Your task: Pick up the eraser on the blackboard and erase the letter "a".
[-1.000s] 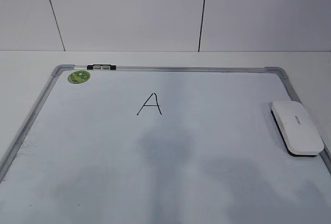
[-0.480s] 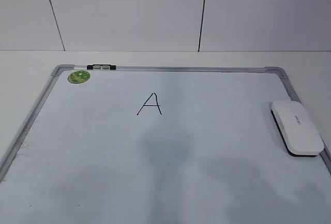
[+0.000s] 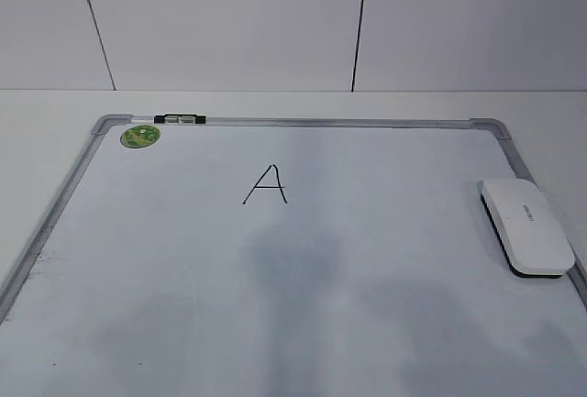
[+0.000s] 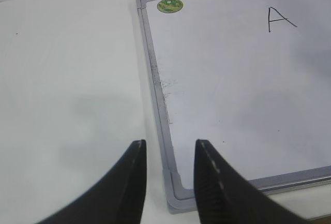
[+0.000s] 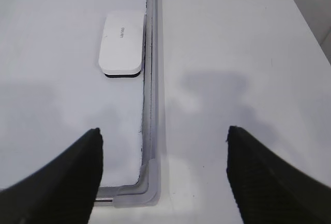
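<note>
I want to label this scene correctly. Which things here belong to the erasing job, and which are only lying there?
For the job:
eraser, by the board's right edge
blackboard
letter "A", a capital here
right gripper, open, empty

Just lying about:
marker on the top frame
green sticker

You see the blackboard as a smooth white sheet with a soft sheen, edged in a brushed silver-grey metal frame with grey plastic-looking corner pieces. Ahead of the right claw, the eraser shows a glossy white plastic shell over a dark matt underside. Both claws' fingers look matt black, their inner faces ribbed. The table is matt white.
</note>
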Tool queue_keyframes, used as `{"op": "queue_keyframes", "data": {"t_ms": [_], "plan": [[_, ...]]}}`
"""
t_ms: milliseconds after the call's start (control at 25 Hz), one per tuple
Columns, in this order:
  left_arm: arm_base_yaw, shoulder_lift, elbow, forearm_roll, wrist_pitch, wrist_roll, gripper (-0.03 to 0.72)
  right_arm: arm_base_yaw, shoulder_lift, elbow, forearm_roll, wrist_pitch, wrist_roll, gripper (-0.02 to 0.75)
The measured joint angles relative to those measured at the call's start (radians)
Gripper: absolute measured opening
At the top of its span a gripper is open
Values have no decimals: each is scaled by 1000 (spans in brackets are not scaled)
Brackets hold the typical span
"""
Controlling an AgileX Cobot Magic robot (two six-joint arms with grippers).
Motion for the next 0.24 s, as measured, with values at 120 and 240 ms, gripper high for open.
{"op": "queue_keyframes", "data": {"t_ms": [120, 240], "plan": [[0, 0, 0, 0, 0, 0, 235, 0, 0, 0, 0, 0, 0, 592], [0, 0, 0, 0, 0, 0, 235, 0, 0, 0, 0, 0, 0, 592]]}}
